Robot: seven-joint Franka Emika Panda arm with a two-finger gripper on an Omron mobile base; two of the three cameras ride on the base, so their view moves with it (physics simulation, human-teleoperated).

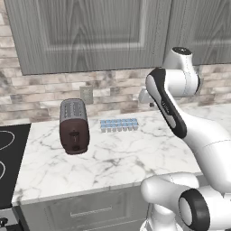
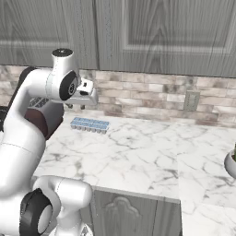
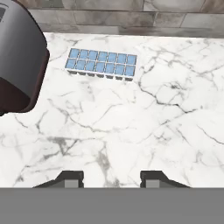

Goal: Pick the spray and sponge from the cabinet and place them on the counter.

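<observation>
cabinet [image 1: 90, 31]: doors shut | toaster [image 3: 19, 65]: cut off

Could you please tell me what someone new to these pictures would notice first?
Probably the white arm, bent high over the marble counter in front of shut grey cabinet doors. Next, the dark toaster standing at the counter's left near the stovetop, with a pale blue ice tray lying beside it by the brick wall.

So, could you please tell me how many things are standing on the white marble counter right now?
2 in the left base view: the dark red and silver toaster at the left, and the pale blue ice-cube tray right of it, near the brick wall. The arm may hide more.
</observation>
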